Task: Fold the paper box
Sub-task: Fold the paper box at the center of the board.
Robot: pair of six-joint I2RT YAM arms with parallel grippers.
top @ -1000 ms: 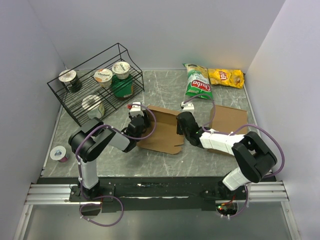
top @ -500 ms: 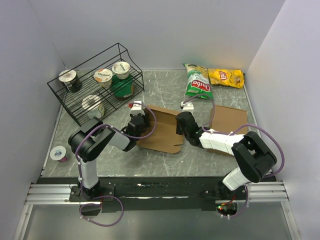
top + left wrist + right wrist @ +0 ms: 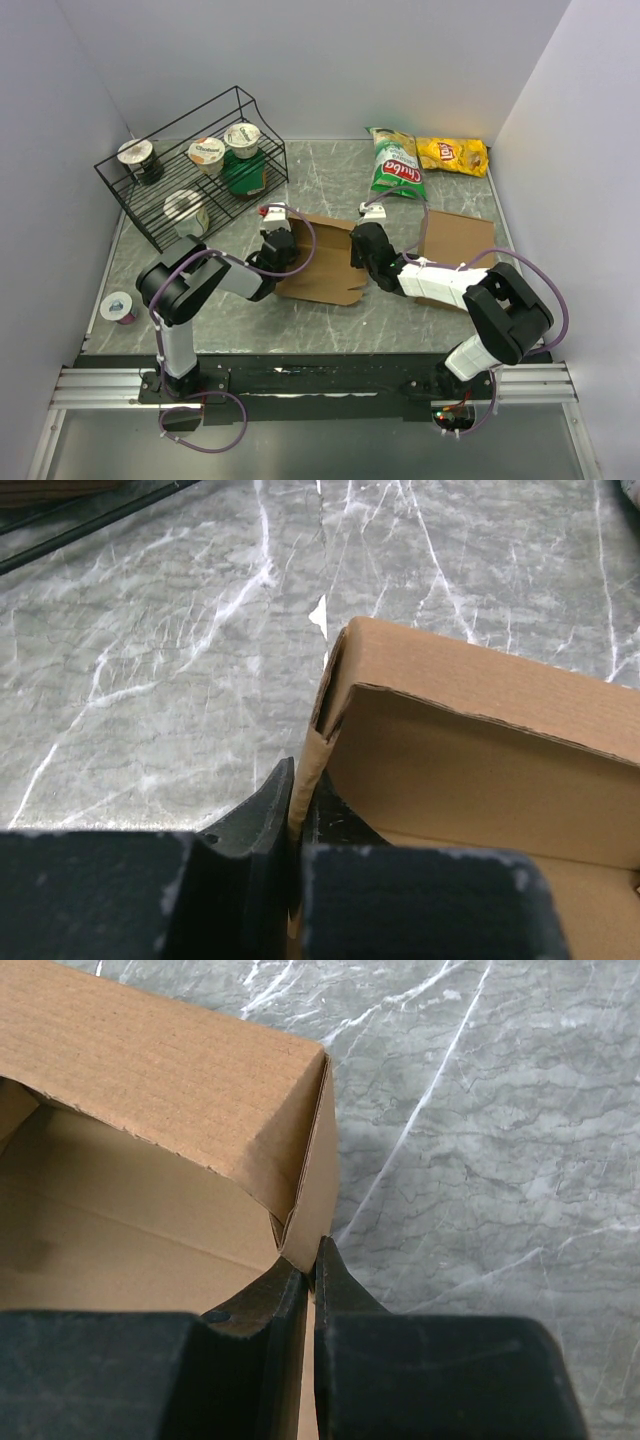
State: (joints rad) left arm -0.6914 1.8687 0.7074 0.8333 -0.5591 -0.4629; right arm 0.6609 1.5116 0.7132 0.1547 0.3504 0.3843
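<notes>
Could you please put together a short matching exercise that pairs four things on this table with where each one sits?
Things:
1. paper box
2. wire rack
3. yellow chip bag
4. cardboard slab

Places:
A. far right corner of the table
B. far left, holding cups
C. middle, one wall pinched in the left gripper, another in the right gripper
D. right side, lying flat

Pairs: 1-C; 2-B; 3-A; 4-D
</notes>
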